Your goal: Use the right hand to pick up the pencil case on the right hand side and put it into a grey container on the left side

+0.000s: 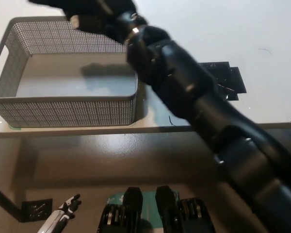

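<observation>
Right arm (194, 102): black, glossy and jointed — it runs as a thick diagonal from the lower right of the frame up to the upper left.
Right hand (94, 12): a blurred black mass at the top left of the frame, over the back rim of the container; I cannot tell how far its fingers are closed.
Pencil case (63, 6): a dark, motion-smeared shape at the hand's far end, at the very top edge; it merges with the hand, so I cannot say for sure where one ends and the other begins.
Grey container (63, 111): a rectangular basket with finely perforated mesh walls, a smooth pale floor and a handle slot cut in its left wall; a soft shadow lies across the floor.
Table (262, 29): a pale, smooth top — its front edge runs straight across the middle of the frame, and the container's front wall sits close behind that edge.
Black patch (228, 80): flat, dark, square-edged marking on the table at right of centre, partly hidden by the arm; no writing readable on it.
Open room: bare tabletop across the upper right of the frame.
Left hand (68, 206): white, low at the bottom left below the table edge, its fingers apart and holding nothing.
</observation>
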Tool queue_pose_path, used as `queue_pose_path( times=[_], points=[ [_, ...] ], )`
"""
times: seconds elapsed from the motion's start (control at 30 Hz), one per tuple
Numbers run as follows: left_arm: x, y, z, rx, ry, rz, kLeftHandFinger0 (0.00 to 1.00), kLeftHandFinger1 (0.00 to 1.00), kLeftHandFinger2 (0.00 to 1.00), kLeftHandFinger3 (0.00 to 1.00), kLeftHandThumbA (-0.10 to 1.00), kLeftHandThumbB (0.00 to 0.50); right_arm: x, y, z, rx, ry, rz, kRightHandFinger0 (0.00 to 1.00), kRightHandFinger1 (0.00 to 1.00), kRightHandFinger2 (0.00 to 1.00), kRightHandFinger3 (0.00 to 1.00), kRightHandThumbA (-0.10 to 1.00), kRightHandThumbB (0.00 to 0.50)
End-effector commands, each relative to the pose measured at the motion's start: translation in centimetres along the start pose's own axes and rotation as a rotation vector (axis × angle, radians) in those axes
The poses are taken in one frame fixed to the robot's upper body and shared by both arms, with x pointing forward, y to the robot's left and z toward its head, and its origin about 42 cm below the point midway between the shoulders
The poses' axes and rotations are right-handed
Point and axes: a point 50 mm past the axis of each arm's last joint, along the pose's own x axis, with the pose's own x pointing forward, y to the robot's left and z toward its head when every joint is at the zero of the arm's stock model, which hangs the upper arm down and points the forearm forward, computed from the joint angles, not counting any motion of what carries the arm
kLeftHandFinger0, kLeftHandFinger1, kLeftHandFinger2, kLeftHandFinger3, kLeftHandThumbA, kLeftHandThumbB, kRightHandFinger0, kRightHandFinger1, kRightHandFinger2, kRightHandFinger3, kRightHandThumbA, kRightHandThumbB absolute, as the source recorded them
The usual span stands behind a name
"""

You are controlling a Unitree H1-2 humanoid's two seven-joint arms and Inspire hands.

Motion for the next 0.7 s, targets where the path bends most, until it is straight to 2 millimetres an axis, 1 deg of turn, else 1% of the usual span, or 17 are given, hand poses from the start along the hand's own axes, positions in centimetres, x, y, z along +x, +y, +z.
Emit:
queue_pose_path(
  times=[0.0, 0.07, 0.1, 0.13, 0.2, 0.23, 0.27, 0.3, 0.33, 0.37, 0.4, 0.43, 0.47, 0.5, 0.53, 0.57, 0.67],
  points=[
    [-0.2, 1.2, 0.6, 0.093, -0.016, 0.013, 1.0, 1.0, 1.0, 1.0, 1.0, 0.37, 2.1, -1.1, 3.5, -0.038, -0.119, -0.073, 0.0, 0.06, 0.58, 0.3, -0.1, 0.24],
    [-0.1, 1.1, 0.8, 0.1, -0.011, 0.004, 1.0, 1.0, 1.0, 1.0, 1.0, 0.38, 1.9, -0.5, 3.5, -0.038, -0.118, -0.063, 0.0, 0.06, 0.58, 0.38, -0.1, 0.26],
    [0.1, 0.9, 1.1, 0.105, -0.015, -0.003, 1.0, 1.0, 1.0, 1.0, 1.0, 0.367, 1.7, 0.1, 3.5, -0.034, -0.116, -0.051, 0.0, 0.08, 0.6, 0.44, -0.1, 0.232],
    [0.2, 0.9, 1.2, 0.106, -0.014, -0.004, 1.0, 1.0, 1.0, 1.0, 1.0, 0.366, 1.6, 0.3, 3.5, -0.035, -0.115, -0.047, 0.0, 0.09, 0.6, 0.46, -0.1, 0.227],
    [0.4, 0.7, 1.3, 0.059, -0.012, 0.008, 1.0, 1.0, 1.0, 1.0, 1.0, 0.37, 1.3, 0.9, 3.3, -0.029, -0.106, -0.017, 0.0, 0.15, 0.7, 0.63, -0.1, 0.167],
    [0.4, 0.8, 1.6, 0.088, -0.017, 0.002, 1.0, 1.0, 1.0, 1.0, 1.0, 0.359, 1.1, 1.2, 3.2, -0.027, -0.106, -0.009, 0.0, 0.16, 0.71, 0.68, -0.1, 0.152],
    [0.5, 0.8, 1.6, 0.077, -0.014, 0.004, 1.0, 1.0, 1.0, 1.0, 1.0, 0.377, 1.1, 1.3, 3.0, -0.022, -0.102, -0.005, 0.0, 0.18, 0.72, 0.72, -0.1, 0.146],
    [0.5, 0.8, 1.7, 0.059, -0.008, 0.005, 1.0, 1.0, 1.0, 1.0, 1.0, 0.376, 1.0, 1.4, 2.9, -0.013, -0.096, 0.001, 0.0, 0.2, 0.74, 0.75, -0.1, 0.139],
    [0.5, 0.8, 1.7, 0.06, -0.011, 0.001, 1.0, 1.0, 1.0, 1.0, 1.0, 0.367, 0.9, 1.5, 2.5, 0.029, -0.087, 0.01, 0.0, 0.25, 0.77, 0.76, -0.1, 0.163],
    [0.5, 0.8, 1.8, 0.067, -0.014, -0.001, 1.0, 1.0, 1.0, 1.0, 1.0, 0.363, 0.8, 1.6, 2.3, 0.044, -0.067, 0.025, 0.08, 0.37, 0.87, 0.87, 0.01, 0.184],
    [0.5, 0.8, 1.8, 0.067, -0.009, 0.0, 1.0, 1.0, 1.0, 1.0, 1.0, 0.37, 0.8, 1.6, 2.0, 0.045, -0.039, 0.066, 0.32, 0.64, 1.0, 1.0, 0.31, 0.244],
    [0.5, 0.9, 1.8, 0.07, -0.003, -0.002, 1.0, 1.0, 1.0, 1.0, 1.0, 0.371, 0.9, 1.5, 1.8, 0.042, -0.029, 0.095, 0.46, 0.67, 0.95, 0.98, 0.43, 0.266],
    [0.5, 0.9, 1.8, 0.1, 0.0, -0.008, 1.0, 1.0, 1.0, 1.0, 1.0, 0.376, 0.8, 1.4, 1.6, 0.068, -0.026, 0.159, 0.94, 1.0, 1.0, 1.0, 0.65, 0.333],
    [0.6, 0.9, 1.8, 0.091, 0.001, -0.007, 1.0, 1.0, 1.0, 1.0, 1.0, 0.385, 0.8, 1.4, 1.3, 0.09, -0.008, 0.222, 1.0, 1.0, 1.0, 1.0, 0.85, 0.426],
    [0.6, 0.8, 1.9, 0.095, 0.001, -0.005, 1.0, 1.0, 1.0, 1.0, 1.0, 0.394, 0.7, 1.3, 0.9, 0.1, 0.014, 0.276, 1.0, 1.0, 1.0, 1.0, 0.97, 0.495],
    [0.6, 0.9, 1.9, 0.113, -0.006, -0.009, 1.0, 1.0, 1.0, 1.0, 1.0, 0.387, 0.6, 1.3, 0.7, 0.1, 0.021, 0.287, 1.0, 1.0, 1.0, 1.0, 1.0, 0.5],
    [0.6, 0.9, 2.1, 0.131, -0.008, -0.016, 1.0, 1.0, 1.0, 1.0, 1.0, 0.388, 0.0, 1.1, 0.1, 0.12, 0.028, 0.283, 1.0, 1.0, 1.0, 1.0, 1.0, 0.489]
  ],
)
